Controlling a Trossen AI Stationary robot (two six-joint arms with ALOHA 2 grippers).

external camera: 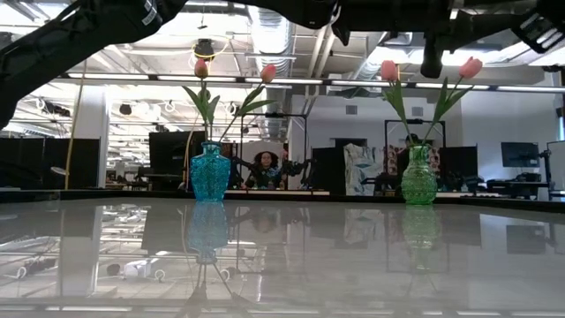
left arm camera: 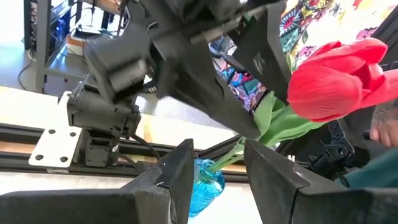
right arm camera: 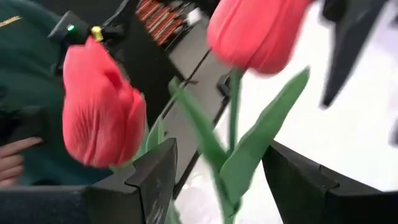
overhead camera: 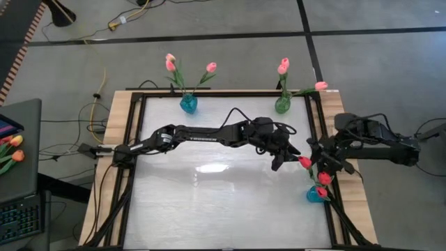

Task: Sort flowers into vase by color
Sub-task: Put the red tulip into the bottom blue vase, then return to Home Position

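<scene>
Red tulips going into the right-edge vase

Pink flowers (overhead camera: 172, 64) fill both far-edge vases; red tulips (overhead camera: 322, 178) stand in the blue vase (overhead camera: 315, 194). Right gripper (overhead camera: 315, 159) gapes empty around stems; left gripper (overhead camera: 287, 157) half-open, grasp unclear.

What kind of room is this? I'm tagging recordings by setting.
Likely an open-plan lab or office: exposed ceiling ducts, monitors on desks behind the table, cables across the floor.
</scene>
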